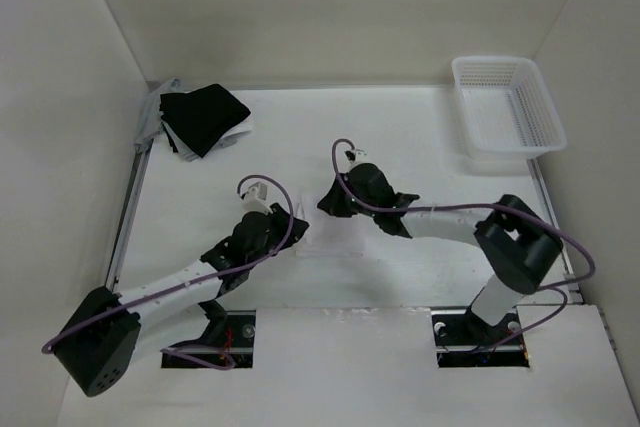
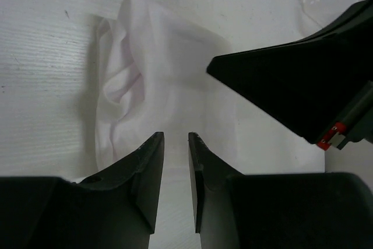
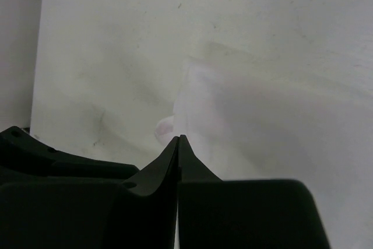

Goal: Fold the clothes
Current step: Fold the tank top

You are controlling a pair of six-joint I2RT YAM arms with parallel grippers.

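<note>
The clothes (image 1: 338,237), a thin white garment, lie crumpled on the white table between both arms. In the left wrist view the clothes (image 2: 151,80) bunch into folds just ahead of my left gripper (image 2: 176,137), whose jaws stand a narrow gap apart with nothing between them. In the top view my left gripper (image 1: 292,219) is at the garment's left edge. My right gripper (image 1: 325,205) is at its far left corner. The right gripper (image 3: 178,137) has its tips pressed together in the air above the edge of the clothes (image 3: 245,109), where a small fold bulges beside them.
A black garment (image 1: 203,117) lies on a grey cloth (image 1: 155,112) at the back left corner. A white mesh basket (image 1: 505,107) stands at the back right. The right gripper's black body (image 2: 303,86) sits close to the right of my left fingers.
</note>
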